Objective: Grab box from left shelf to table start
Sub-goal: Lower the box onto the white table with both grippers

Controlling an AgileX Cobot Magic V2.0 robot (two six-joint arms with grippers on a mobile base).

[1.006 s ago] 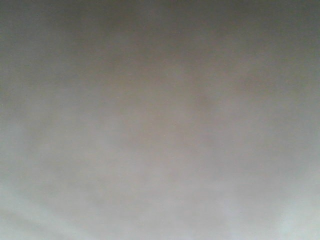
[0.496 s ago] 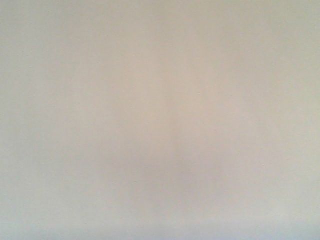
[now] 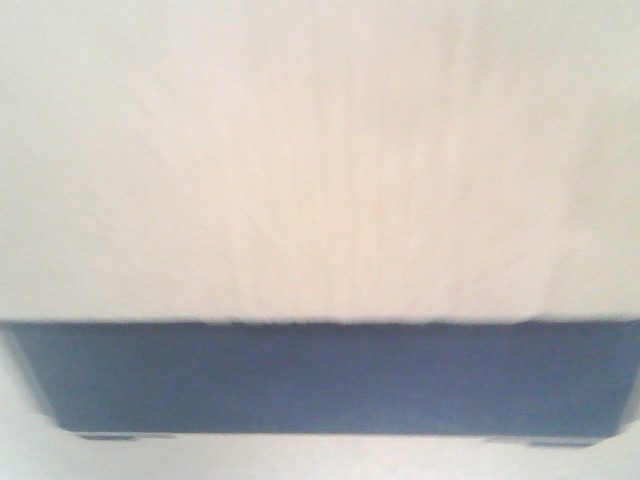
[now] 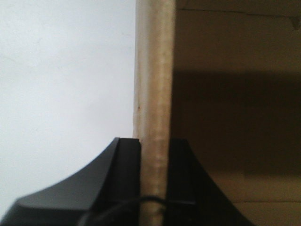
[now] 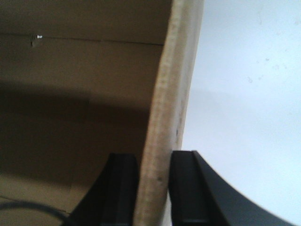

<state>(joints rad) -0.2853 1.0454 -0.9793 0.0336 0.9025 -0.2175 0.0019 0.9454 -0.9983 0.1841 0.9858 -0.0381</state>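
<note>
Box wall clamped on each side by an end effector; front view largely blocked.

The box (image 3: 320, 160) fills the blurred front view, its outline cut off, a dark band now exposed below where only pale surface was seen earlier. An upright cardboard wall is clenched by the left end effector (image 4: 154, 176) and the right end effector (image 5: 153, 188). The long axis cannot be judged.

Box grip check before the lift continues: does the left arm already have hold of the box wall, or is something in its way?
Likely yes. The left pincer straddles the box wall edge, one finger on each side, nothing between.
</note>
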